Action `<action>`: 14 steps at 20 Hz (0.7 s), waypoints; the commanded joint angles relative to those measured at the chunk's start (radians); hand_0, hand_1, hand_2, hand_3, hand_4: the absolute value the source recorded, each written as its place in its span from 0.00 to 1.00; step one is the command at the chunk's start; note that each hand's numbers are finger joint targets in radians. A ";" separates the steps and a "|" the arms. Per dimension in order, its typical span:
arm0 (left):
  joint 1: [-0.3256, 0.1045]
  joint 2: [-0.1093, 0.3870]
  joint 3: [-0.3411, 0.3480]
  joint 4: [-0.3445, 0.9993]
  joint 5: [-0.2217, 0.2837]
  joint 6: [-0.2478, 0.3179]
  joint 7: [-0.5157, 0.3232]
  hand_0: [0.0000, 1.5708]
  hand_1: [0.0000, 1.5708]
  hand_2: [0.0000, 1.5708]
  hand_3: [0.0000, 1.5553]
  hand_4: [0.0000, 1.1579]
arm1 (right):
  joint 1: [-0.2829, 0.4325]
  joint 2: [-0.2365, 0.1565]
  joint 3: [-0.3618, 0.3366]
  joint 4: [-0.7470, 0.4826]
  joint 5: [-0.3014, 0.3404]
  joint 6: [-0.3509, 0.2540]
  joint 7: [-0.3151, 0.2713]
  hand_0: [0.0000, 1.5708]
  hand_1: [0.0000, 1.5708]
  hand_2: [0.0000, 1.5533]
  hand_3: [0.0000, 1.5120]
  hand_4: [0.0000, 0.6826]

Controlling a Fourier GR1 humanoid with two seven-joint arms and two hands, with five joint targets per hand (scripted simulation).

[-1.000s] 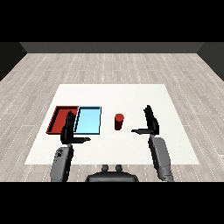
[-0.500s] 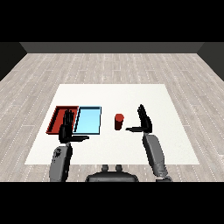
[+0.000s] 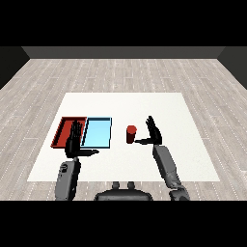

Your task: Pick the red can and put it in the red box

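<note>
Right hand (image 3: 153,133) stands upright on the near-right part of the table (image 3: 169,111), fingers straight and pointing up, thumb stretched out to the left toward the can (image 3: 131,133). It holds nothing; the thumb tip ends just beside the can's base, and whether it touches cannot be told. Its grey forearm runs back toward the lower right.

Left hand (image 3: 75,142) is at about the same depth on the near-left, also open, fingers straight up and thumb pointing right, empty. Its fingers overlap the near edge of the red tray (image 3: 64,130) in this view.

Slightly farther in, the can stands upright on the bare table between the right hand and the blue tray (image 3: 98,132). It is a short plain red cylinder, with a darker shaded side and a flat top, no label to be made out. It is apart from both trays.

The blue tray lies just left of the can, and the red tray lies beside it, farther left, the two side by side.
</note>
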 commanded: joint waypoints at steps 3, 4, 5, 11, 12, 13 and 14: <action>0.072 -0.020 -0.013 -0.017 -0.016 0.006 -0.059 0.00 0.00 0.00 0.00 0.00 | -0.099 0.013 0.027 0.206 -0.049 -0.003 -0.085 0.00 0.00 0.00 0.00 0.00; -0.044 0.002 0.021 0.079 0.000 0.002 -0.043 0.00 0.00 0.00 0.00 0.00 | -0.025 0.013 0.044 0.100 -0.051 -0.015 -0.052 0.00 0.00 0.00 0.00 0.00; 0.049 -0.039 -0.054 -0.005 -0.014 0.024 -0.040 0.00 0.00 0.00 0.00 0.00 | -0.103 0.013 0.080 0.216 -0.117 -0.053 -0.093 0.00 0.00 0.00 0.00 0.00; -0.006 0.013 0.012 -0.033 0.018 0.002 0.029 0.00 0.00 0.00 0.00 0.00 | -0.083 0.012 0.030 0.280 -0.086 0.023 -0.137 0.00 0.00 0.00 0.00 0.00; -0.062 0.024 0.042 0.079 0.017 -0.003 -0.015 0.00 0.00 0.00 0.00 0.00 | -0.159 0.013 0.103 0.319 -0.147 -0.063 -0.114 0.00 0.00 0.00 0.00 0.00; 0.027 -0.002 -0.005 -0.002 -0.009 0.001 -0.038 0.00 0.00 0.00 0.00 0.00 | -0.134 0.013 0.073 0.356 -0.138 0.000 -0.172 0.00 0.00 0.00 0.00 0.00; 0.011 -0.003 0.001 0.027 -0.003 0.000 -0.037 0.00 0.00 0.00 0.00 0.00 | -0.141 0.013 0.058 0.286 -0.116 -0.015 -0.092 0.00 0.00 0.00 0.00 0.00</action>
